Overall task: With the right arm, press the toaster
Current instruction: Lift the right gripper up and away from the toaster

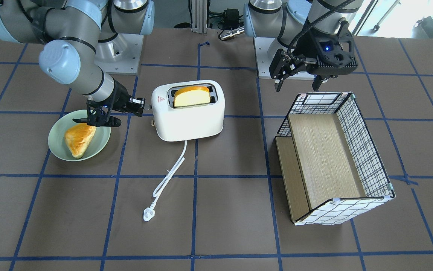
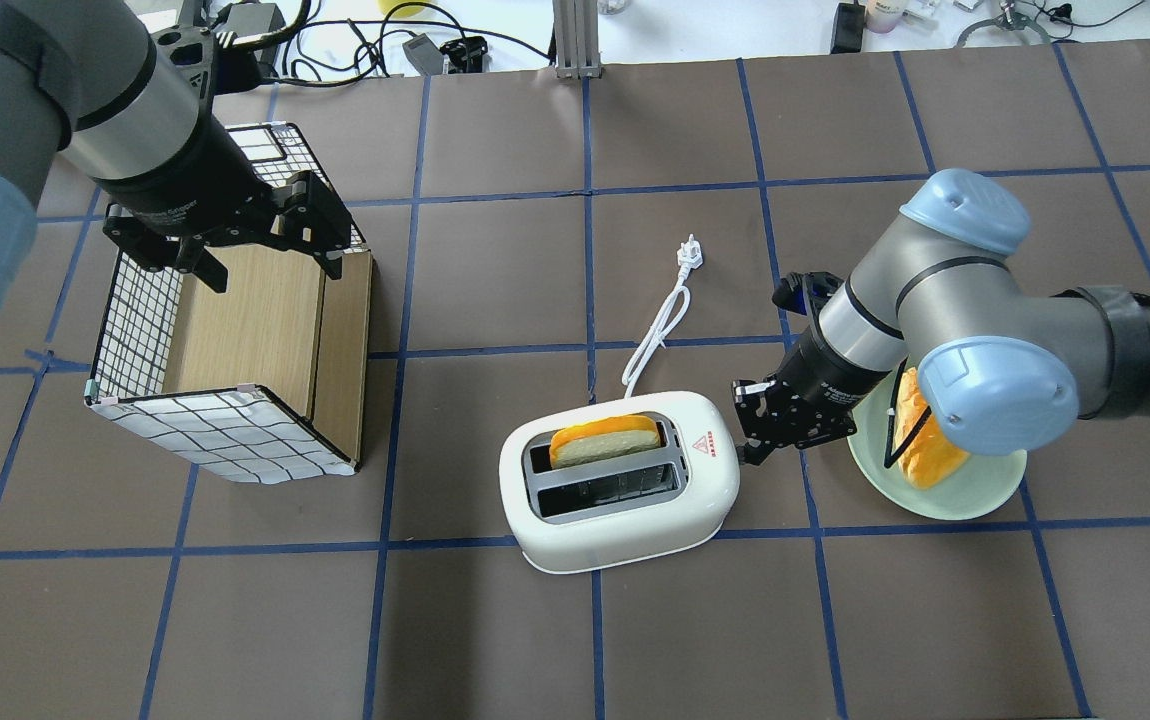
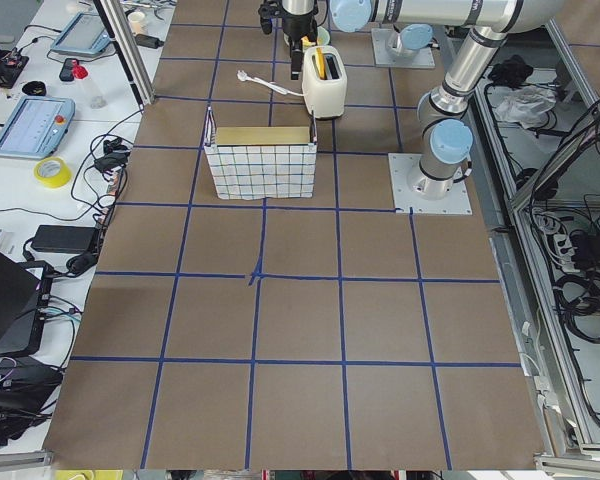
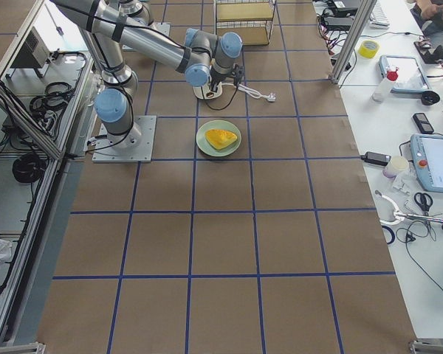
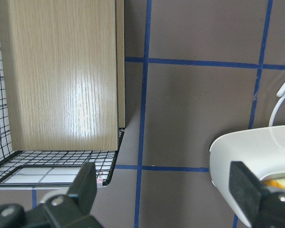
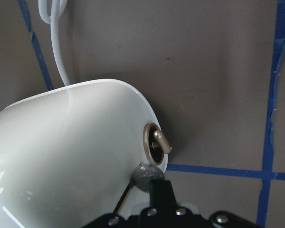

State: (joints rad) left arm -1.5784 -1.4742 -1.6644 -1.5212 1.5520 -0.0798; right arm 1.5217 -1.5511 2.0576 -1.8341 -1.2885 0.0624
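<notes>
The white toaster (image 1: 188,120) stands mid-table with a yellow bread slice (image 1: 192,97) sticking up from one slot. It also shows in the overhead view (image 2: 625,530). My right gripper (image 2: 743,440) is shut and sits at the toaster's end by the red triangle mark. It shows in the front view too (image 1: 141,103). In the right wrist view its tip (image 6: 159,187) touches the grey side lever (image 6: 145,176), just below a brass knob (image 6: 156,142). My left gripper (image 2: 265,265) is open and empty, hovering over the wire basket (image 2: 135,310).
A green plate (image 1: 56,150) with a pastry (image 1: 79,139) lies right beside the right wrist. The toaster's white cord ends in a plug (image 1: 148,214) on the mat. The basket (image 1: 367,150) with its wooden shelf stands to the toaster's other side.
</notes>
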